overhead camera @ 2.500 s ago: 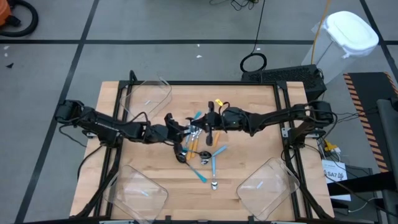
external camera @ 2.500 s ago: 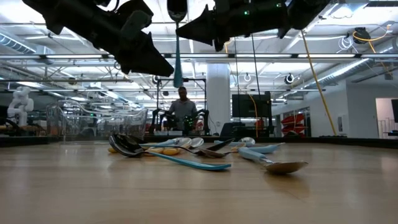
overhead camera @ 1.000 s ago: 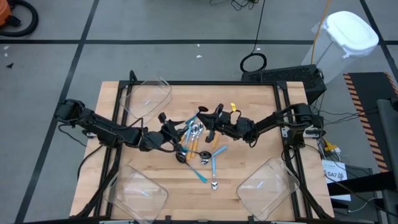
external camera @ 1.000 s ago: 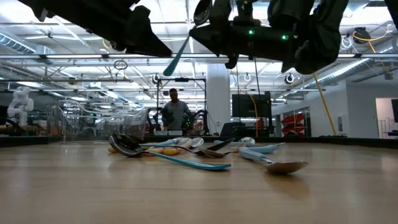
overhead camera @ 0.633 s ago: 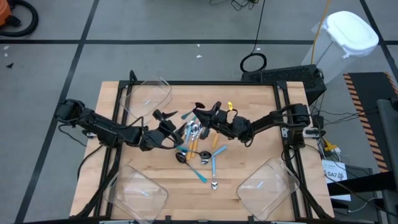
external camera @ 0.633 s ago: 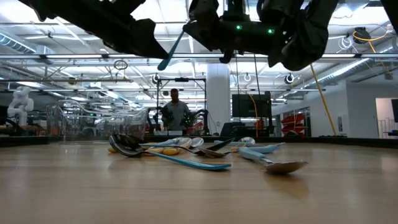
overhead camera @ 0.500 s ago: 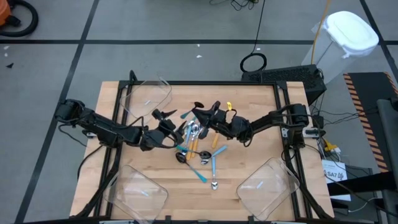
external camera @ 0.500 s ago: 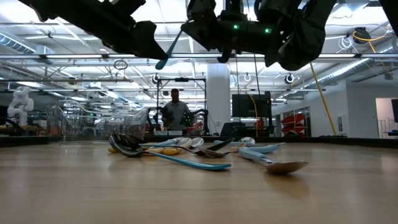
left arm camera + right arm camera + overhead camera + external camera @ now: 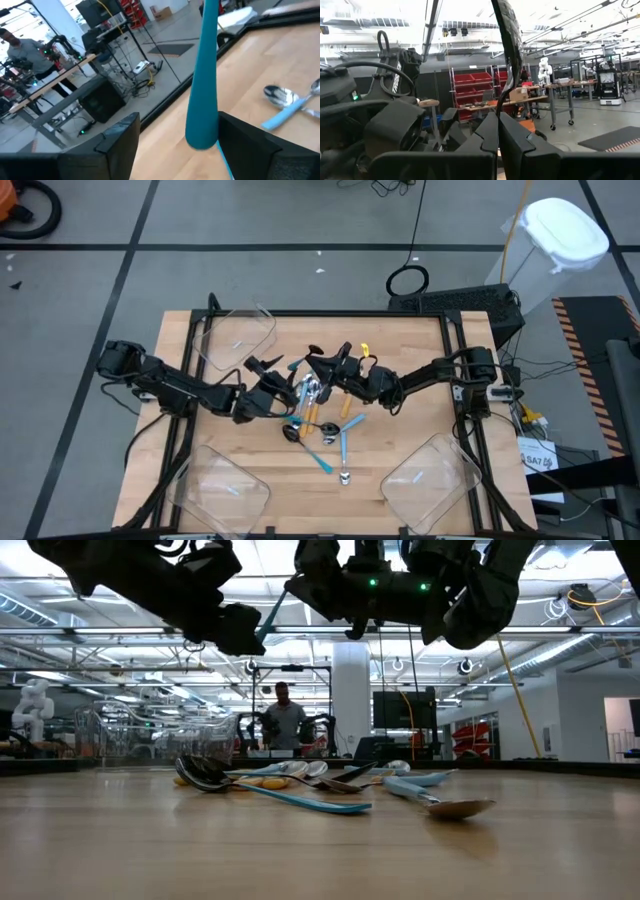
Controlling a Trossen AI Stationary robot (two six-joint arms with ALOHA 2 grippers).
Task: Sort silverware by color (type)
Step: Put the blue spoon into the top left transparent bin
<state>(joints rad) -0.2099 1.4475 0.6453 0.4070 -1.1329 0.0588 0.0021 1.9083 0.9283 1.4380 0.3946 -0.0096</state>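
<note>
My right gripper (image 9: 322, 363) is shut on a spoon with a black bowl (image 9: 314, 350) and a light-blue handle (image 9: 295, 365), held above the table's middle. The handle slants toward my left gripper (image 9: 268, 375), which is open. In the left wrist view the handle's free end (image 9: 202, 132) stands between the two fingers of my left gripper (image 9: 175, 145), close beside one of them. The other spoons lie in a loose pile (image 9: 318, 408) on the wood below, and the pile also shows in the low view (image 9: 300, 785). My left gripper: I cannot tell whether the finger (image 9: 240, 140) beside the handle's free end touches it. My right gripper pinches the spoon between its two shut fingers (image 9: 480, 140), at the dark part (image 9: 499, 102) near where the bowl meets the handle. The spoon is lifted clear and slants, its blue handle (image 9: 270, 615) pointing toward my left gripper.
Clear plastic bins stand at the far left (image 9: 238, 335), near left (image 9: 225, 485) and near right (image 9: 432, 480) of the table. A silver spoon with a blue handle (image 9: 285, 100) lies on the wood below my left gripper. A person (image 9: 285, 720) stands in the room beyond the table.
My right gripper has carried the spoon a little toward the far edge. The handle's free end has come up to my left gripper. The spoon stays lifted clear and slanted.
</note>
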